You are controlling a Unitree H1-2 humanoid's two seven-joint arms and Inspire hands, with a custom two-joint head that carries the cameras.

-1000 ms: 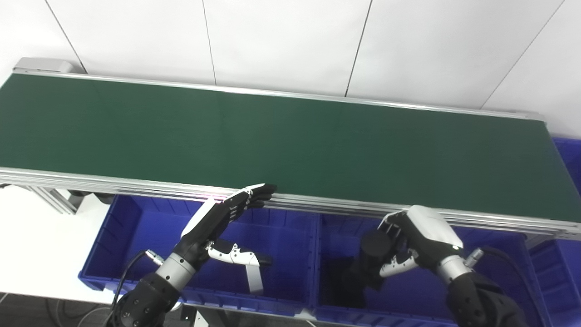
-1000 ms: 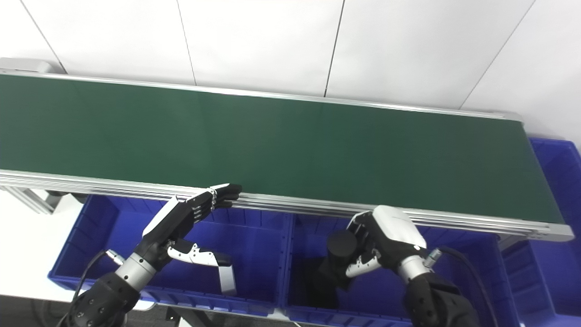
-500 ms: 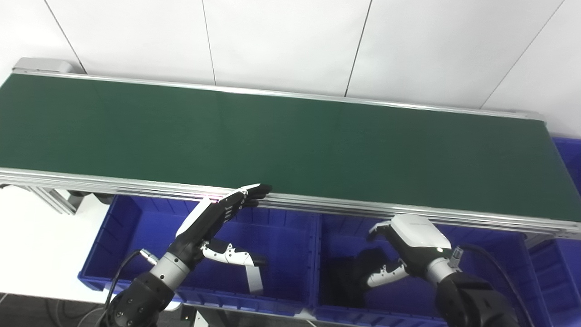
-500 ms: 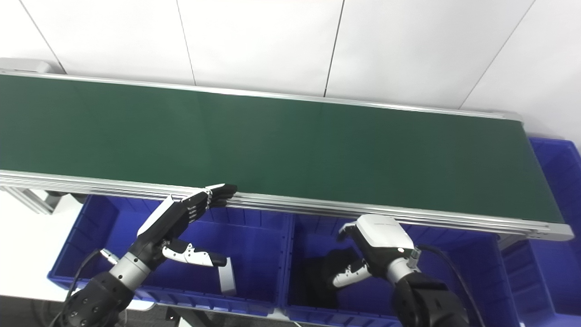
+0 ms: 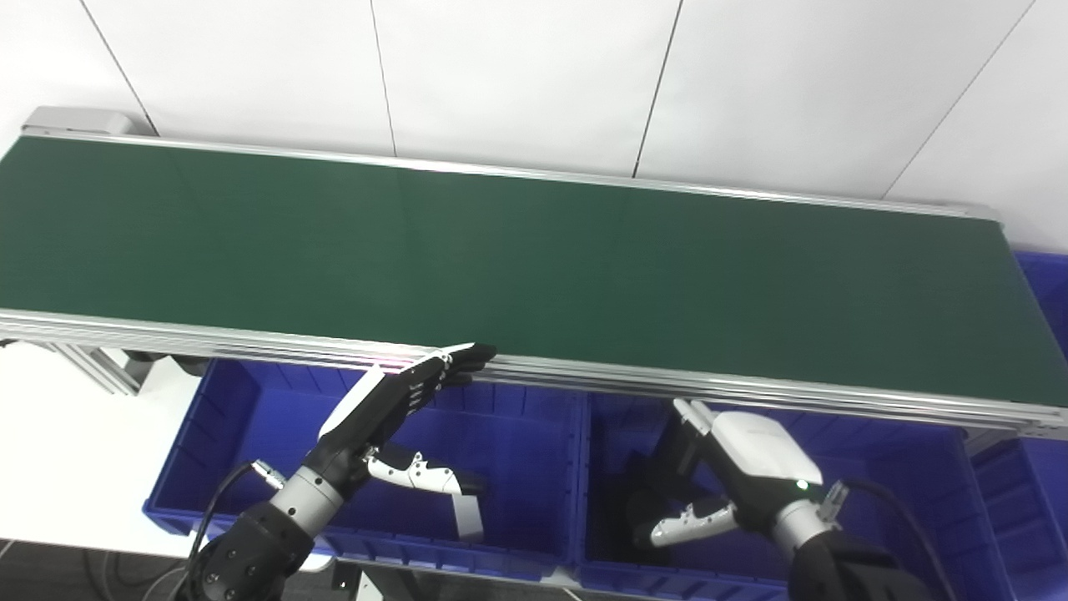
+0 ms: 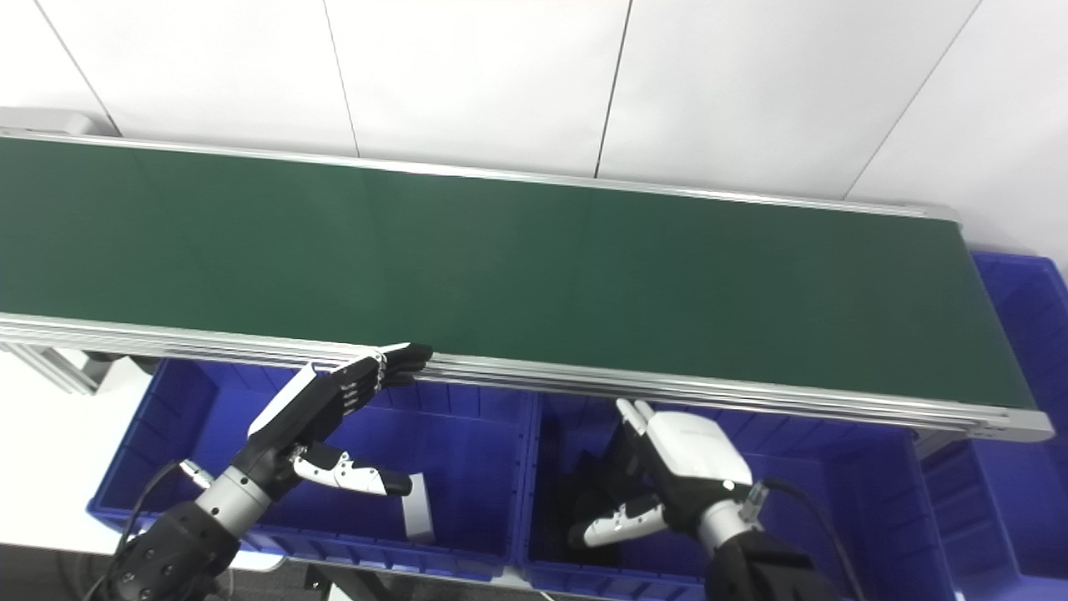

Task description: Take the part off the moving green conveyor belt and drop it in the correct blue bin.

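Part (image 6: 596, 501) lies dark in the blue bin (image 6: 843, 501) — both robot hands spread, empty.

A white panelled wall (image 5: 517, 75) with thin dark seams rises at the back

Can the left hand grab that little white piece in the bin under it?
Probably yes. The left hand is open and holds nothing, and the white piece stands uncovered in the open blue bin just below its thumb.

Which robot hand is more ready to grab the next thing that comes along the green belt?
Probably the left hand: it's open, fingertips at the belt's near rail. The right hand is down in the blue bin.
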